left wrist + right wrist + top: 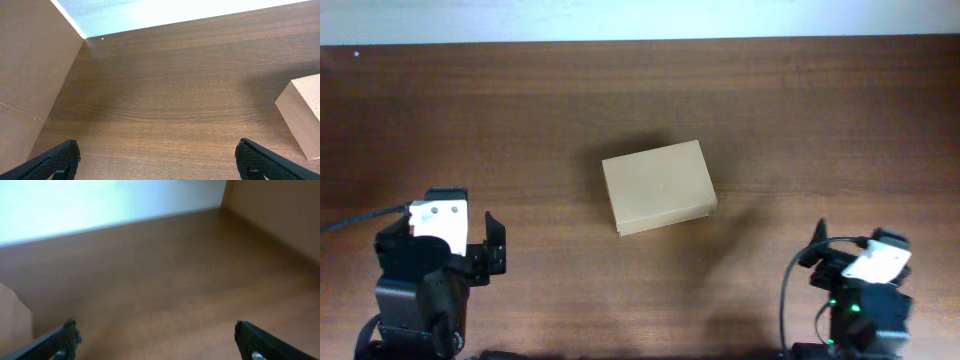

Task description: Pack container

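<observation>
The container is a small plain tan cardboard box with its lid shut, lying flat at the middle of the table. Its corner shows at the right edge of the left wrist view and at the lower left of the right wrist view. My left gripper sits at the front left, open and empty, well apart from the box; its fingertips frame bare wood. My right gripper sits at the front right, open and empty, its fingertips wide apart.
The wooden table ends at a pale far edge. A tan panel stands at the left of the left wrist view, and another at the upper right of the blurred right wrist view.
</observation>
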### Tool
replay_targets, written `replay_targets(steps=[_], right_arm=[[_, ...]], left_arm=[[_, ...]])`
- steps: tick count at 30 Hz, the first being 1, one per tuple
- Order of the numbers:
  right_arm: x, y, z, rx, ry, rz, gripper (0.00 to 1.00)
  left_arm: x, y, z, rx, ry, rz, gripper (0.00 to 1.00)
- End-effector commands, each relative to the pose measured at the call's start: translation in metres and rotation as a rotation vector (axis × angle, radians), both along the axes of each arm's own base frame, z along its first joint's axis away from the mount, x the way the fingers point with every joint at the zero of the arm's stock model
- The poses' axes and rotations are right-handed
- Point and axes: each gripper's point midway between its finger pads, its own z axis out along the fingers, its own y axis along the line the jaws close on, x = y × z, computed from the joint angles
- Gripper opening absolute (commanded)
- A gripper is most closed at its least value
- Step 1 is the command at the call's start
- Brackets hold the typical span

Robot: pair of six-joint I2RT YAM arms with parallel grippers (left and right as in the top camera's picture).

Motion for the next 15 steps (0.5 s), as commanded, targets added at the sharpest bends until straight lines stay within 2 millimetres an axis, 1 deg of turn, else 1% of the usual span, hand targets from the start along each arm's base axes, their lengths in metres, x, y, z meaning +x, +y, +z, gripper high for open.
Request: replay_targets(steps=[1,3,5,15], right_arm=[[0.004,-0.001,-0.030,0.009,0.003,-0.006,0.99],[0.004,0.000,-0.041,0.012,0.003,0.000,0.99],[0.005,0.003,-0.046,0.017,-0.009,0.020,0.99],[0.002,0.004,-0.054,0.018,0.007,0.020,0.99]], left_arm=[[-0.001,0.002,0.002,-0.003,-0.008,0.017,1.00],[-0.001,0.002,0.002,-0.003,-0.008,0.017,1.00],[-0.001,0.002,0.002,-0.003,-0.008,0.016,0.99],[-0.001,0.002,0.002,-0.003,-0.008,0.017,0.99]])
